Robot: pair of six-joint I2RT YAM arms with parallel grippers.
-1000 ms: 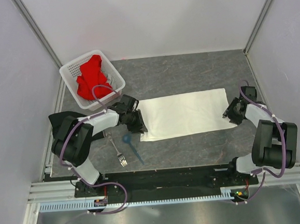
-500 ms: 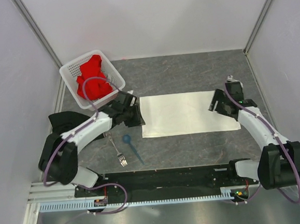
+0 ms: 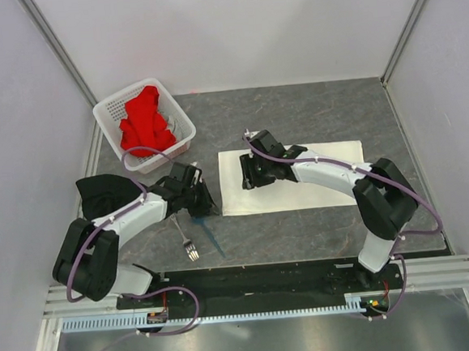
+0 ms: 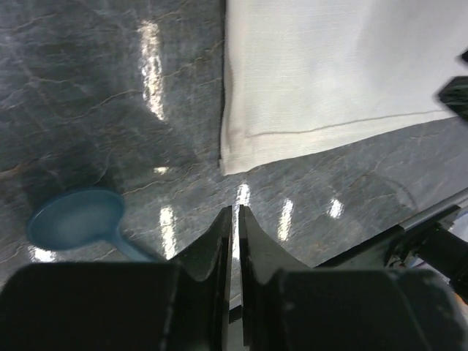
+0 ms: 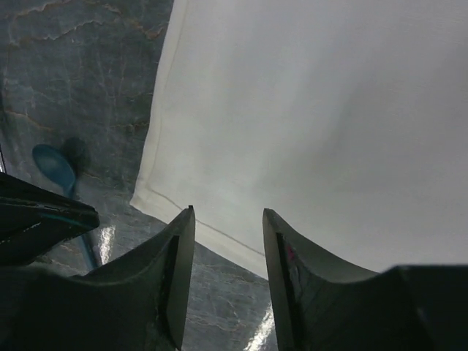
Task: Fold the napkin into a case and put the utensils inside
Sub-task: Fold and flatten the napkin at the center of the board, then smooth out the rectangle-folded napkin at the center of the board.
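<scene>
The cream-white napkin (image 3: 293, 194) lies flat as a folded rectangular strip in the middle of the table. My right gripper (image 3: 247, 174) hovers open and empty over its left end; in the right wrist view the gripper (image 5: 228, 213) stands above the napkin's (image 5: 314, 110) near hemmed edge. My left gripper (image 3: 208, 205) is shut and empty, just left of the napkin's near-left corner (image 4: 234, 157), its tips (image 4: 235, 210) low over bare table. The blue spoon (image 4: 73, 218) lies beside it, its handle showing in the top view (image 3: 214, 244). The silver fork (image 3: 184, 236) lies left of the spoon.
A white perforated basket (image 3: 183, 114) holding a red cloth (image 3: 142, 122) stands at the back left. A black cloth (image 3: 97, 190) lies at the left edge by the left arm. White walls enclose the table on three sides.
My right arm has swung from the napkin's right end across to its left end. My left gripper has drawn back off the napkin's left edge toward the spoon. The napkin now lies squared.
</scene>
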